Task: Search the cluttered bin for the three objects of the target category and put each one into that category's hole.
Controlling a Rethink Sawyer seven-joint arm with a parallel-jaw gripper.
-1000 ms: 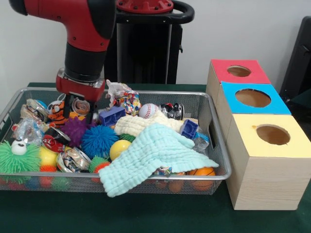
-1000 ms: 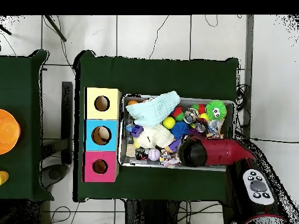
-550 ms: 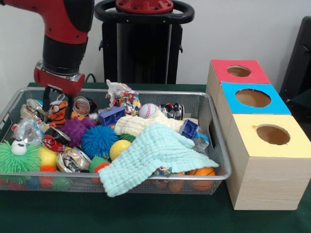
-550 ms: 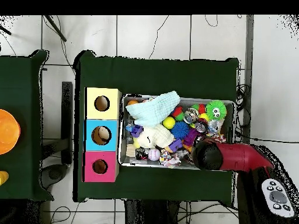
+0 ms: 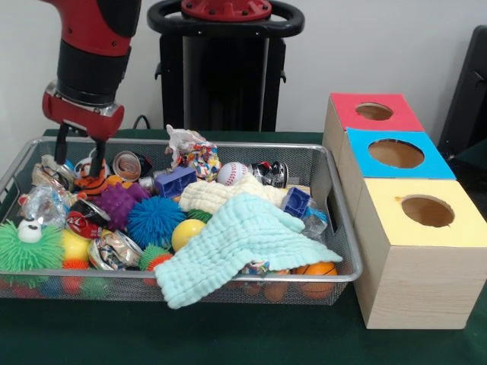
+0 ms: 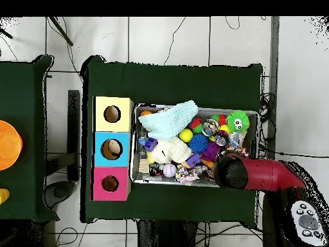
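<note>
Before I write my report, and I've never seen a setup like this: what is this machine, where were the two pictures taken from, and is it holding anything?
It is a robot arm, red and black, ending in a gripper with two jaws. One picture is taken from across the table, facing the robot; the other looks straight down from above, where the arm reaches in from the lower right. On the green table stands a wire bin heaped with toys: spiky balls, crushed cans, a baseball and a pale cloth draped over the bin's front rim. Beside the bin are three wooden boxes, topped red, blue and yellow, each with a round hole. The jaws stand open above the bin's corner and hold nothing.
</note>
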